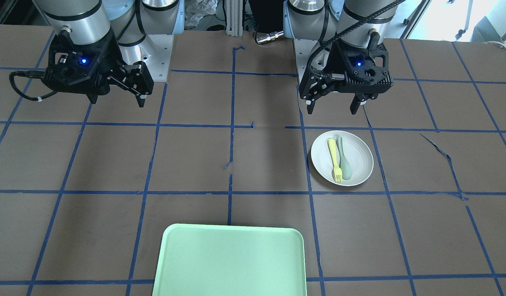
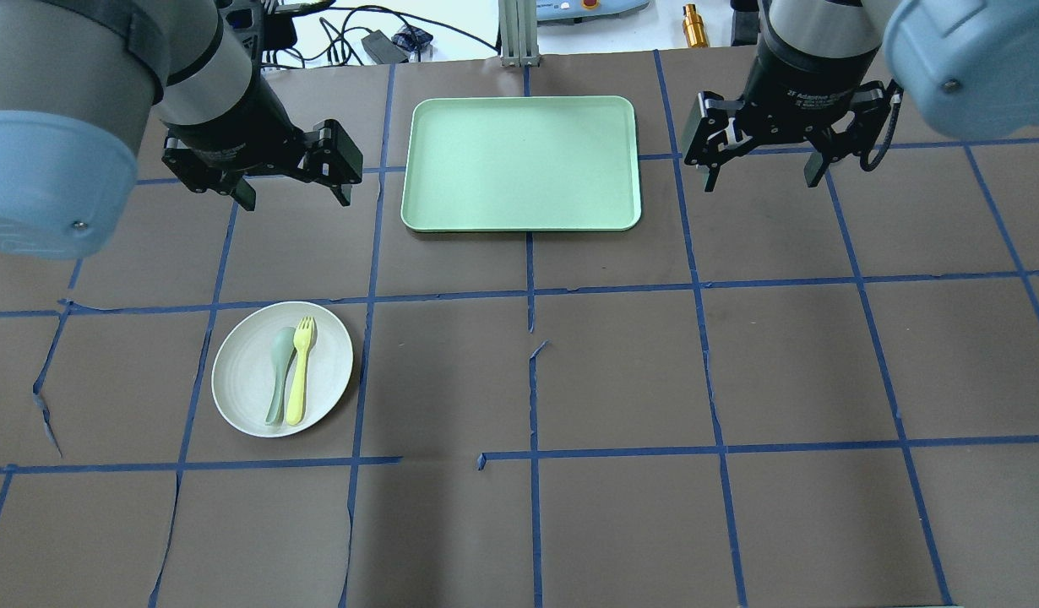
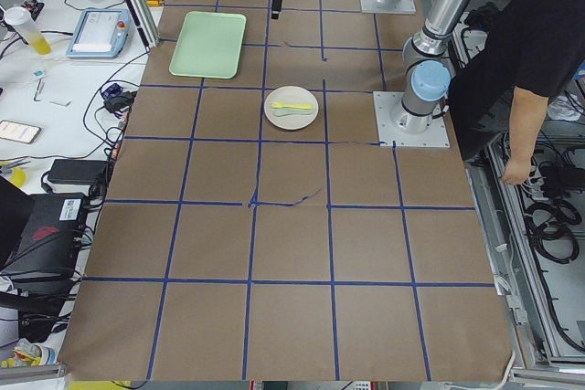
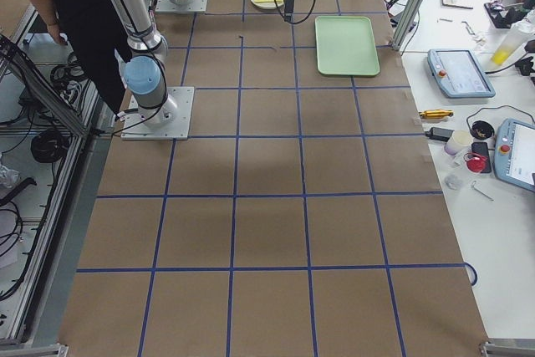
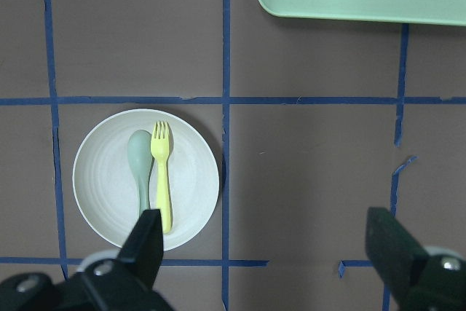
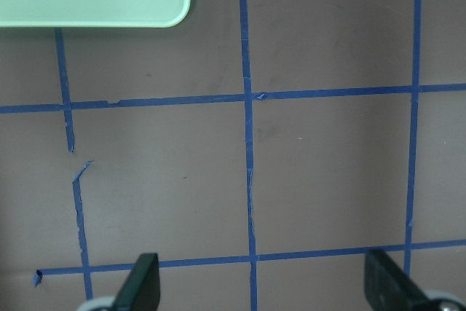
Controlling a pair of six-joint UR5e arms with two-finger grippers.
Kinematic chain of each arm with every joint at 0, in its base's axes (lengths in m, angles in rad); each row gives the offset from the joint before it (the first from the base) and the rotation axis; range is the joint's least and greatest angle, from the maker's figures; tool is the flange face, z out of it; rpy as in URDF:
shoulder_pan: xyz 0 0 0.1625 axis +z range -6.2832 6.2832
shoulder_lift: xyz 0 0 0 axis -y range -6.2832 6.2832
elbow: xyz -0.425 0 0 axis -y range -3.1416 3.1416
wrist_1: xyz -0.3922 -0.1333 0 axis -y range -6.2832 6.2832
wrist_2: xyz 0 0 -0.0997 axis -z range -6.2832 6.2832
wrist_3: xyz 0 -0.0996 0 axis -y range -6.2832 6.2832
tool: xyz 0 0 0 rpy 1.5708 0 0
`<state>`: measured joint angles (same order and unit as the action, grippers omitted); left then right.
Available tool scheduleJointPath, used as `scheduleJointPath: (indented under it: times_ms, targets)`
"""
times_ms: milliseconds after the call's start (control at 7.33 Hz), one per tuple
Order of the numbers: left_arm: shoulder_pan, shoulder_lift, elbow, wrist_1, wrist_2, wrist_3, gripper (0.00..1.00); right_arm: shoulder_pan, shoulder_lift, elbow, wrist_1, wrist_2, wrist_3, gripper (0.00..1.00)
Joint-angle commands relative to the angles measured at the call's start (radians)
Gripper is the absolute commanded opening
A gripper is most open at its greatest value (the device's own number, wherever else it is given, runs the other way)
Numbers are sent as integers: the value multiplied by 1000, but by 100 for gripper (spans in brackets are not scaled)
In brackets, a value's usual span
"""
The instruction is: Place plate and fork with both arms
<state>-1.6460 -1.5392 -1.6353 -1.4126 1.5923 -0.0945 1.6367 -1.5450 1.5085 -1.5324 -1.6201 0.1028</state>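
Note:
The off-white plate (image 2: 247, 384) lies on the brown table on my left side, with the yellow fork (image 2: 300, 371) and a grey-green spoon (image 2: 279, 373) side by side on it. In the left wrist view the plate (image 5: 102, 180) and fork (image 5: 162, 180) sit below and left of my left gripper (image 5: 263, 234). That gripper (image 2: 297, 201) hovers open above the table, beyond the plate and apart from it. My right gripper (image 2: 762, 180) hangs open over bare table on the other side, holding nothing. The front view shows the plate (image 1: 360, 160) just in front of the left gripper (image 1: 333, 109).
A rectangular mint-green tray (image 2: 519, 160) lies at the table's far middle, between the two grippers. Blue tape lines grid the brown table. A person (image 3: 539, 43) stands beside the robot's base. Devices and cables lie on a side bench beyond the tray.

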Motion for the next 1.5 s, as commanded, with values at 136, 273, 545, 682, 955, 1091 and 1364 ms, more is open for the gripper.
scheduleJointPath:
  times_ms: [136, 273, 545, 682, 955, 1091, 1364]
  targets:
    - [0, -1, -1, 1, 0, 3, 100, 0, -1, 6, 0, -1, 2, 100]
    - [0, -1, 0, 0, 0, 1, 100, 0, 0, 7, 0, -3, 2, 100]
    - [0, -2, 0, 0, 0, 2, 100, 9, -1, 13, -46, -3, 2, 100]
    - [0, -1, -1, 0, 0, 3, 100, 23, 2, 27, -117, -1, 3, 100]
    - [-2, -1, -1, 0, 0, 3, 100, 32, -3, 42, -133, -1, 0, 100]
    - [-2, -2, -1, 0, 0, 3, 100, 35, -1, 39, -133, -1, -14, 100]
    - [-2, -2, -3, 0, 0, 3, 100, 34, -3, 39, -135, 29, -23, 100]
